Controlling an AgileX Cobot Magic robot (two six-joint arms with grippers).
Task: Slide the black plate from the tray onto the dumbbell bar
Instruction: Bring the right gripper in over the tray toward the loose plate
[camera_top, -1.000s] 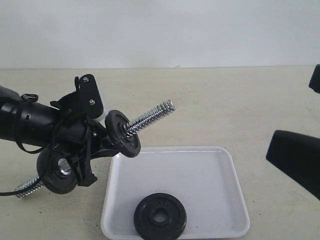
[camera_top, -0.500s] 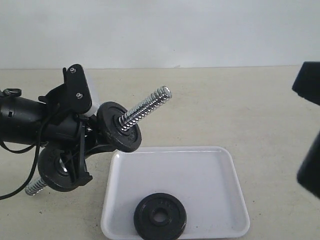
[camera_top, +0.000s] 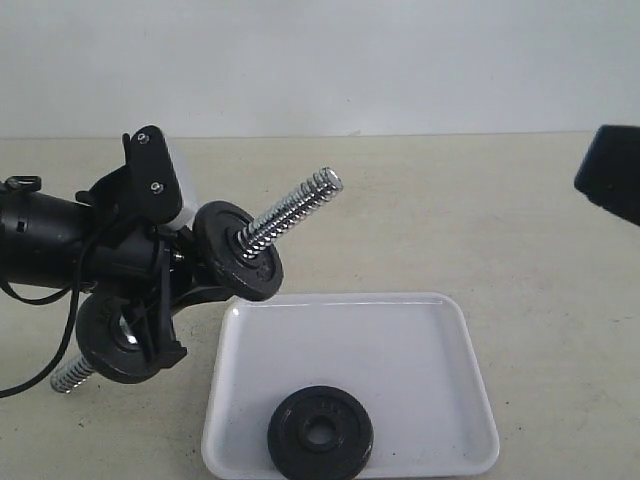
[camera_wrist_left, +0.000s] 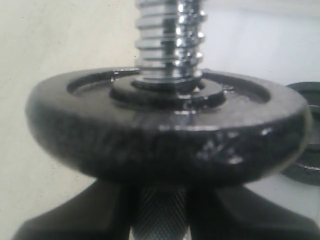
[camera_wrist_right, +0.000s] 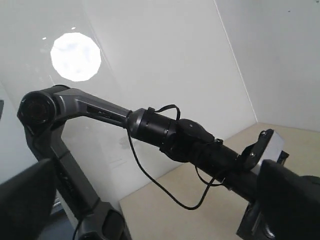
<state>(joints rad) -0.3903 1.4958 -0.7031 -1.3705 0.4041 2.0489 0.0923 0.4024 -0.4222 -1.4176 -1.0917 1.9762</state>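
Unmoved: black plate (camera_top: 320, 432), flat in near part of tray (camera_top: 400, 350). Still clamped on dumbbell bar (camera_top: 290, 212), barely shifted: left gripper (camera_top: 163, 265). Spread wide, raised higher at right: right gripper (camera_wrist_right: 160, 202).

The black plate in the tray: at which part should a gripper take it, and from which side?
Probably from straight above. The black plate lies flat on the floor of the tray, close to its near rim, so a sideways approach looks blocked. Grip the plate by its outer rim, leaving the centre hole free for the bar.
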